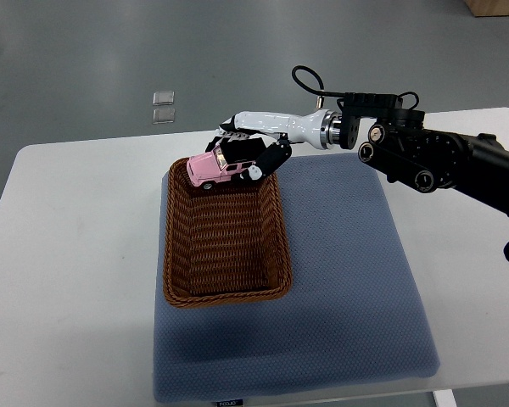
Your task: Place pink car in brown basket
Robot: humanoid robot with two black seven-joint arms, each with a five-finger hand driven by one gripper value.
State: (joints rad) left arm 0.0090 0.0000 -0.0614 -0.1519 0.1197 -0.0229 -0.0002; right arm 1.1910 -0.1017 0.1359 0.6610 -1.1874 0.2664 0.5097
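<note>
The right arm (441,161) reaches in from the right edge, its white wrist stretched leftward. The right hand (250,153) has its dark fingers (271,158) curled downward in a grasp.

Your right hand (253,151) holds the car (214,170) over the basket's (176,254) far end, basket on the mat's (356,280) left part.

A pink car (214,169), a brown woven basket (225,287), a blue-grey dotted mat (348,280), a white table (76,254).

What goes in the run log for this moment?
right hand: shut on pink car | car: over far end of brown basket | release: not yet
</note>
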